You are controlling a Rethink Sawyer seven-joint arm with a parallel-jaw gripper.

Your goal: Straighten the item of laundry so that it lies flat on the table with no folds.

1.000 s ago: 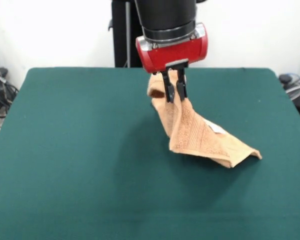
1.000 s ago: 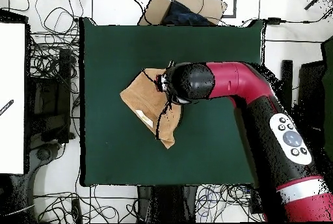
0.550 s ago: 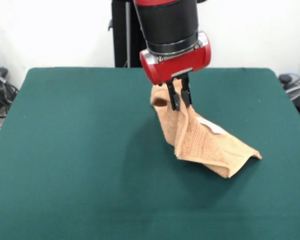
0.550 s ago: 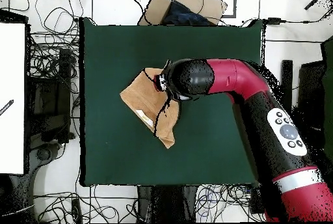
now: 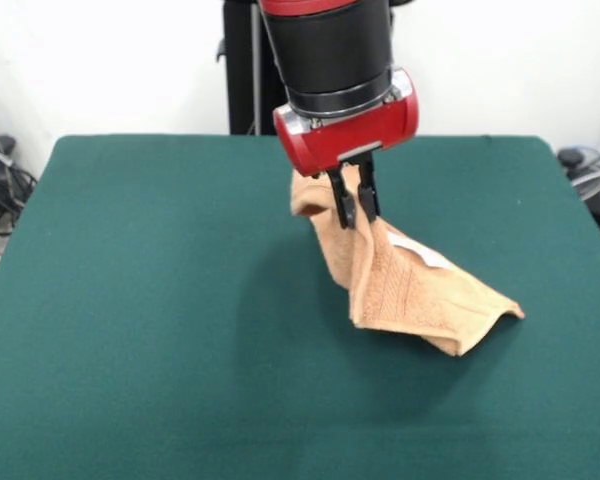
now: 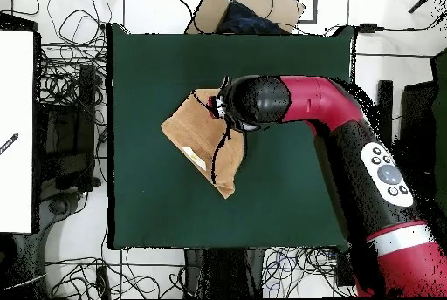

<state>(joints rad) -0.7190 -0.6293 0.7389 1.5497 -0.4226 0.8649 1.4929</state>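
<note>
A peach-orange towel (image 5: 400,280), the item of laundry, is lifted at one edge and drapes down to the dark green table (image 5: 130,300). Its lower right corner rests on the felt. A small white label (image 5: 410,247) shows on the sloping part. My gripper (image 5: 353,203) hangs from the red wrist above the table's middle, shut on the towel's raised upper edge. From overhead, the towel (image 6: 196,135) lies left of the arm's round black end, which hides the gripper there. Folds run down the hanging cloth.
A cardboard box (image 6: 249,4) sits beyond the table's top edge in the overhead view. Cables (image 6: 65,78) lie on the floor around the table. A white board (image 6: 17,131) stands at the left. The red arm (image 6: 349,148) crosses the table's right side.
The gripper, still holding the towel's edge, has shifted slightly down in the front view and the raised bunch of cloth went with it. The towel's resting corner stayed in place.
</note>
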